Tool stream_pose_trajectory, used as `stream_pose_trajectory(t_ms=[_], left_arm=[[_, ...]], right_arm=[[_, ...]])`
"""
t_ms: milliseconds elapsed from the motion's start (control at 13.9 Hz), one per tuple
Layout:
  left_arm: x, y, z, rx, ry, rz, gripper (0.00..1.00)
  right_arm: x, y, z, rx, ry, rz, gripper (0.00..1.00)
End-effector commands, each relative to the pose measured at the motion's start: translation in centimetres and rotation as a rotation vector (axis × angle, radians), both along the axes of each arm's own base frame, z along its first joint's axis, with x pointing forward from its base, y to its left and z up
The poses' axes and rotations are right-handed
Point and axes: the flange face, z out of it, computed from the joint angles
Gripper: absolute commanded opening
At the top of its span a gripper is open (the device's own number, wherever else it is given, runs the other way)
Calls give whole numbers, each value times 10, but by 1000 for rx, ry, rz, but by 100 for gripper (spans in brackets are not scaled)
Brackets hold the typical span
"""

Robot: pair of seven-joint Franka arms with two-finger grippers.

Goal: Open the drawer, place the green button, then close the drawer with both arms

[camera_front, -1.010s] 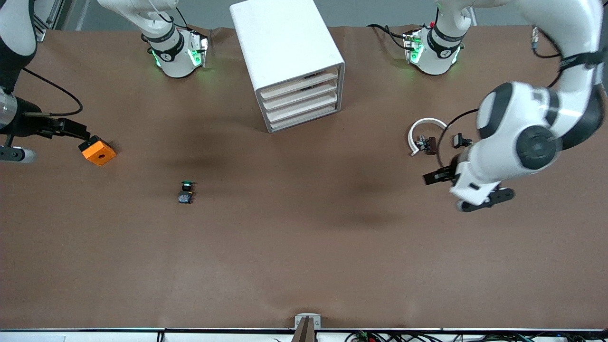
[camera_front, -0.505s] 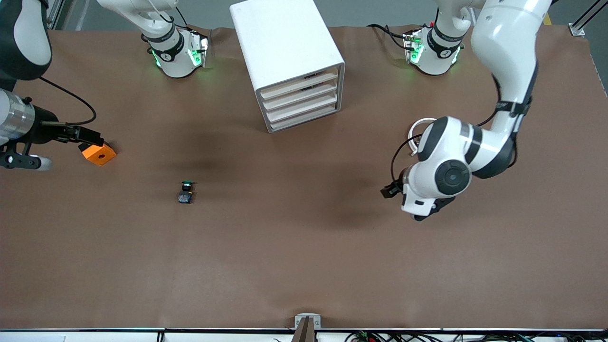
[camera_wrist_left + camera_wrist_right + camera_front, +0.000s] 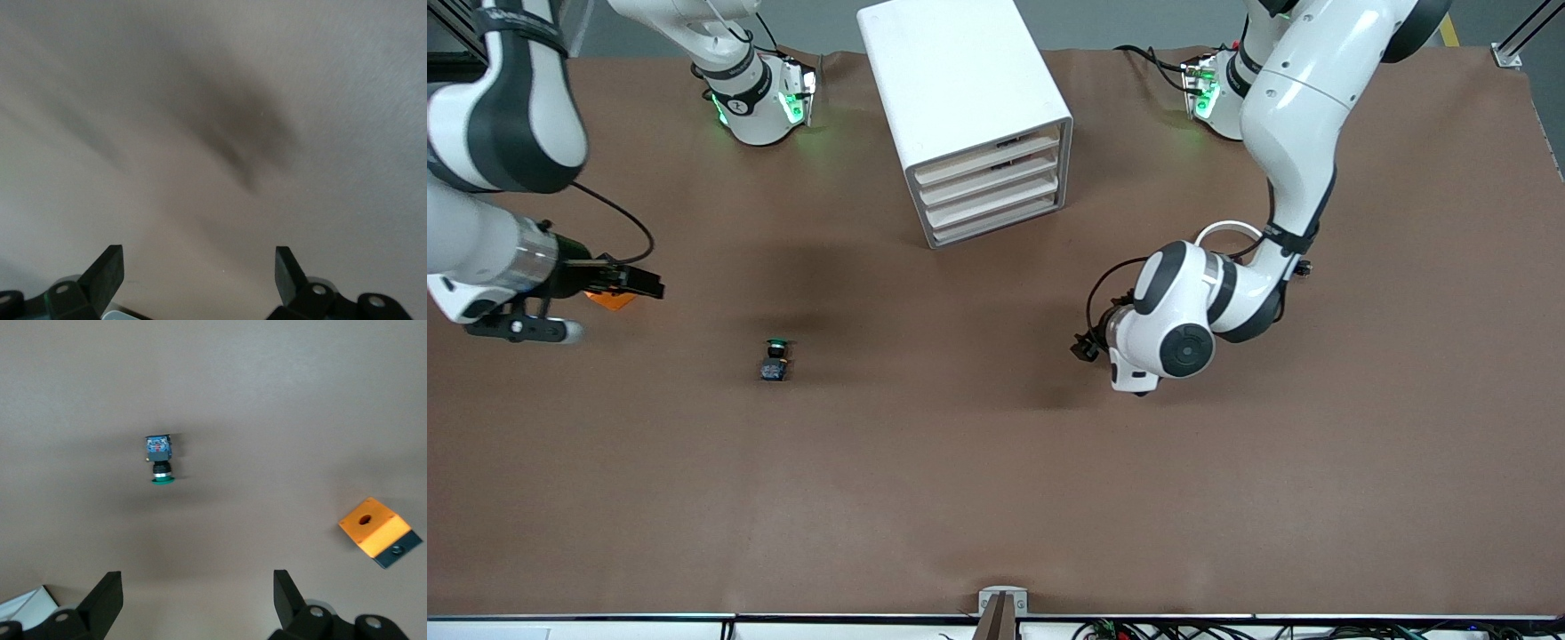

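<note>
Cabinet [image 3: 965,111] at table [image 3: 996,498] edge by the arm bases, drawer [image 3: 993,201] fronts facing front cam. Button [image 3: 775,360] on table, nearer cam than cabinet, twd right arm's end. Block [image 3: 609,300] further twd that end, under right gripper [image 3: 640,284]. Left gripper [image 3: 1087,347] over bare table twd left arm's end, well apart from button.

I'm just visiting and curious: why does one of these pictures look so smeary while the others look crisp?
Left wrist view: only streaked, blurred table with a dark smear, between the open left gripper. Right wrist view: sharp on the button and orange block. Front view: even light, soft shadows on the table, green glow at both arm bases.
</note>
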Motion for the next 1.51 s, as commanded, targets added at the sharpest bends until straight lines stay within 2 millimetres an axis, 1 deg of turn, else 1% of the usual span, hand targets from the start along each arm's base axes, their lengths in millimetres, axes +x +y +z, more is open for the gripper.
stream_pose_trajectory(t_ms=[0, 72, 144, 216, 289, 361, 433, 505, 649, 793, 938, 1082, 1226, 1370, 1443], left_arm=[[-7, 15, 7, 34, 120, -7, 100], [-12, 25, 6, 59, 185, -19, 100], [-9, 37, 7, 63, 210, -4, 100], [-3, 48, 6, 58, 213, 17, 100], [-3, 48, 6, 54, 213, 17, 100], [-4, 44, 4, 41, 227, 32, 100], [-6, 41, 2, 24, 253, 72, 100], [-6, 43, -5, 20, 283, 115, 100], [-8, 41, -12, 29, 319, 182, 100], [-13, 32, -29, 22, 409, 305, 100], [-12, 24, -36, -13, 492, 449, 100], [-14, 18, -41, -27, 561, 533, 100], [-19, 10, -51, -36, 598, 560, 100], [-17, 5, -52, -76, 616, 609, 100], [-17, 3, -56, -98, 650, 640, 100]], right_arm=[[-17, 22, -24, 19, -25, -33, 100], [-21, 25, -38, 26, -40, -46, 100], [-29, 35, -58, 39, -68, -42, 100], [-35, 53, -76, 41, -100, -16, 100], [-37, 58, -88, 40, -129, -10, 100], [-38, 59, -99, 38, -154, -10, 100], [-37, 66, -108, 38, -181, -3, 100], [-36, 77, -121, 36, -194, -3, 100], [-30, 86, -146, 31, -221, -11, 100], [-24, 87, -176, 22, -235, -12, 100], [-22, 86, -200, 13, -222, -9, 100], [-19, 80, -217, 6, -198, -14, 100], [-18, 82, -225, 3, -188, -19, 100], [-9, 80, -228, 3, -191, -27, 100], [-4, 79, -235, 1, -188, -30, 100]])
